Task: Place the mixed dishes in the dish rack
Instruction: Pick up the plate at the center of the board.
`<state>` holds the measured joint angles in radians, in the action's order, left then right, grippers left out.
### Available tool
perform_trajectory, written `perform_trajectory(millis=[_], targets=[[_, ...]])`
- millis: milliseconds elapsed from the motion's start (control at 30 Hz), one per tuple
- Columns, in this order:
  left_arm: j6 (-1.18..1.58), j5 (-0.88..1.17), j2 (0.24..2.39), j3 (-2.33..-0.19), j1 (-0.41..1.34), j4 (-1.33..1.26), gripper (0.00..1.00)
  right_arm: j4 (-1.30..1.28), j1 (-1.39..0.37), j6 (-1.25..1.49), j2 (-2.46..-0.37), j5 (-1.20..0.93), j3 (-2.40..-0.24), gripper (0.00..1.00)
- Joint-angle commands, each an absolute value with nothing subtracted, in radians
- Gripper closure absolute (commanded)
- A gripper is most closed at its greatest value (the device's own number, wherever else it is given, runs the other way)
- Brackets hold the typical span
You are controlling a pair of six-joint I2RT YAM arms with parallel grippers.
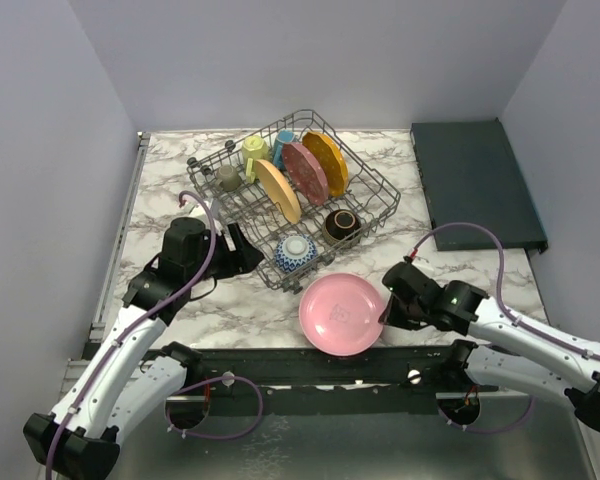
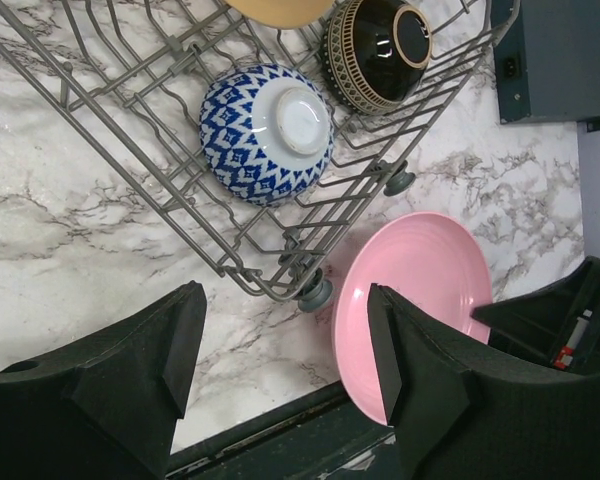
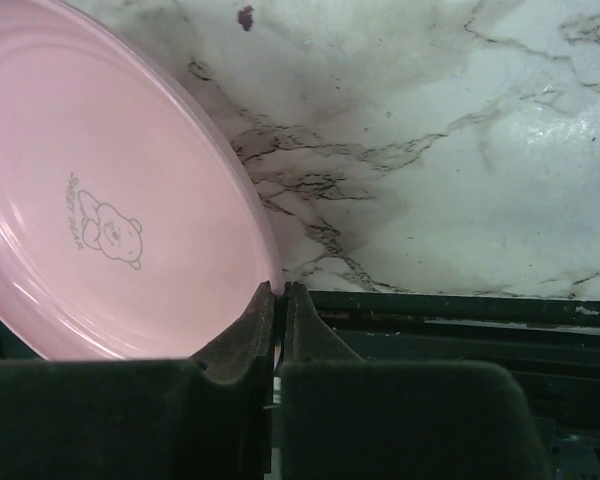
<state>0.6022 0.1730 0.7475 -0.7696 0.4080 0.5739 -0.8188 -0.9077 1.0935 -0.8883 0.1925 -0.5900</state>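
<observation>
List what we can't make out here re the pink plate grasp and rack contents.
Right wrist: pink plate cut off by left edge; rim inside the right gripper hidden by its fingers.
Top external: grey cup too small to tell its pose.
Left wrist: tan plate cut off by top edge.

Top external: high, behind arm bases, tilted down toward far wall; widest view, whole table (image 1: 165, 185) in frame.
Left wrist: close, looking down past left gripper (image 2: 280, 345) at near corner of dish rack (image 2: 180, 190).
Right wrist: closest, low over marble, past right gripper (image 3: 277, 300).
All three share pink plate (image 1: 342, 313); top and left wrist share rack corner.
</observation>
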Motion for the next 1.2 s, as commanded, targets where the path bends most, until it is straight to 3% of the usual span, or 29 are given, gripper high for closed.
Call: perform_trajectory(millis=[0,633,1167], targets=[[0.592,0.231,0.767,-0.762,0.417,0.556,0.27,-0.904,-0.905,1.056,-0.859,0.221,-0.680,1.00],[0.706,0.643,0.780,-0.757,0.434,0.499,0.23,-1.005,-0.905,0.888,-0.831,0.194,-0.973,1.00],[0.859,0.754,0.751,-0.701,0.433,0.471,0.22,-0.932,-0.905,0.813,-0.968,0.164,-1.116,1.00]])
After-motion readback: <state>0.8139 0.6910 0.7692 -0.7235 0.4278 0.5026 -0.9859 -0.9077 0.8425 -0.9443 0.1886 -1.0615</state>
